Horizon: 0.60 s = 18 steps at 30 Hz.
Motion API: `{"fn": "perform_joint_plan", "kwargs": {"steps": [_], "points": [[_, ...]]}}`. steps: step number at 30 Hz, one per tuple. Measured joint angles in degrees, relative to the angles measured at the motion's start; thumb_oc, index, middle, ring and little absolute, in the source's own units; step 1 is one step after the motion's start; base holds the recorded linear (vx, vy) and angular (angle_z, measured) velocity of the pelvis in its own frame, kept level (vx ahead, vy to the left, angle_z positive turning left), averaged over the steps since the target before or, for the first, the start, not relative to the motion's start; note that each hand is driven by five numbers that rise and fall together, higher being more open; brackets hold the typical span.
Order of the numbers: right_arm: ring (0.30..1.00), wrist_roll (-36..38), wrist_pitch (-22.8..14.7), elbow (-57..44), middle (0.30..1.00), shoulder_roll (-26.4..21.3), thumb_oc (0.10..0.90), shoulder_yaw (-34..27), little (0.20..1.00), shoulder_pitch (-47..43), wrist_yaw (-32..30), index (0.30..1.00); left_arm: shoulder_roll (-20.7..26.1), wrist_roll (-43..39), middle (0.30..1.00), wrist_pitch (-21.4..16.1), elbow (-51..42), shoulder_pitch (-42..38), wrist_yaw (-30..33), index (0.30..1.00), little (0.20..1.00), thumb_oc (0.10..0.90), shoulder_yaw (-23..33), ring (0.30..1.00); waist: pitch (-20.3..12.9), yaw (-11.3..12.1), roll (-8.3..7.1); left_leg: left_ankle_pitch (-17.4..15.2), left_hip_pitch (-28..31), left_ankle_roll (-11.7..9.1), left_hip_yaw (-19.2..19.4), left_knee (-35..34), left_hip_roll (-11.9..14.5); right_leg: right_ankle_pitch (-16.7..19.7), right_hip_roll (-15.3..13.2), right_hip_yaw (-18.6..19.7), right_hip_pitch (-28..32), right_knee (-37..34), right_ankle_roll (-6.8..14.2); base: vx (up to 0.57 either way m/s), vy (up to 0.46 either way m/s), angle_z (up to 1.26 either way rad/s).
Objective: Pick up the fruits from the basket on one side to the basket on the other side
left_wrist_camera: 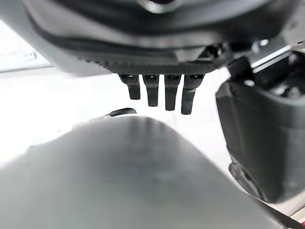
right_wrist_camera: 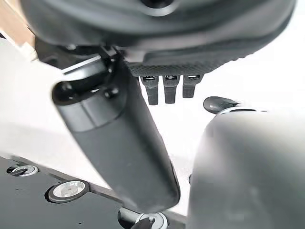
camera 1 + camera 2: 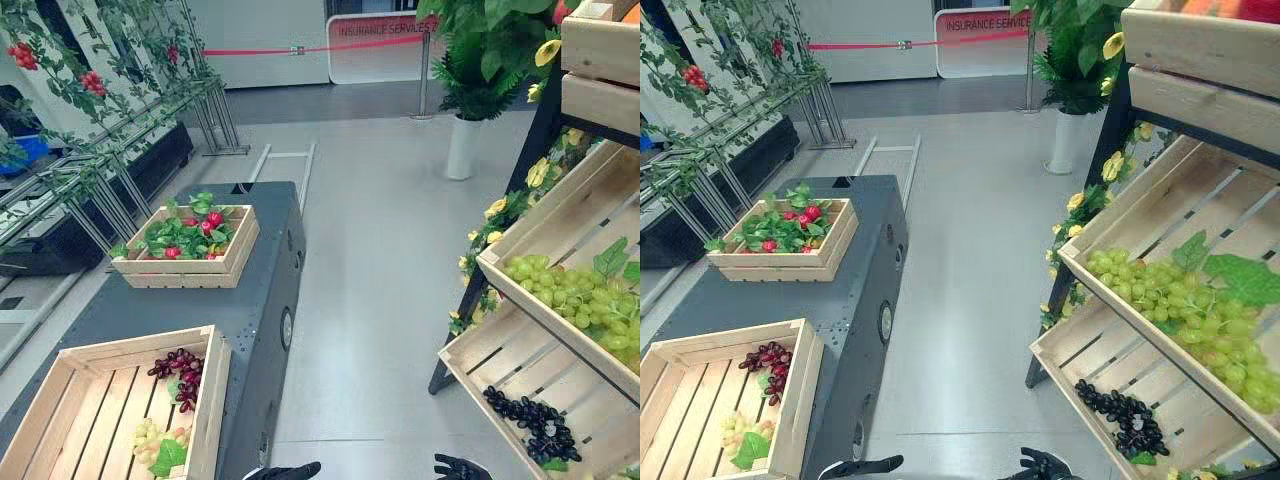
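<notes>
Grey floor (image 3: pixel 390 250), potted plant (image 3: pixel 470 60), red barrier tape (image 3: pixel 270 50).

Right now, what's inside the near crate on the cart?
The crate holds dark red grapes by its right wall and green grapes with a leaf nearer. The rest is bare slats. Its near end is out of view.

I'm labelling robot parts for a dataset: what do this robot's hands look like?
The left hand and the right hand are both dark, nearly black. From the wrist views, each has a row of slim, blocky black fingers below a finely textured palm edge. Beside them is a much thicker, smooth, rounded black thumb.
</notes>
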Motion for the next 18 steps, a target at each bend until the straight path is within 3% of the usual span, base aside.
{"fn": "perform_joint_plan", "kwargs": {"steps": [18], "points": [[0.900,0.00,0.00,0.00,0.900,-0.02,0.800,0.28,0.900,-0.22,0.01,0.900,0.09,0.40,0.900,0.79,0.00,-0.87,-0.60,0.900,0.900,0.800,-0.07,0.900,0.00,0.10,-0.26,0.12,-0.58,-0.12,-0.03,0.35,0.13,-0.02,0.12,-0.04,-0.54,0.01,-0.04,-0.01,-0.038,0.07]]}}
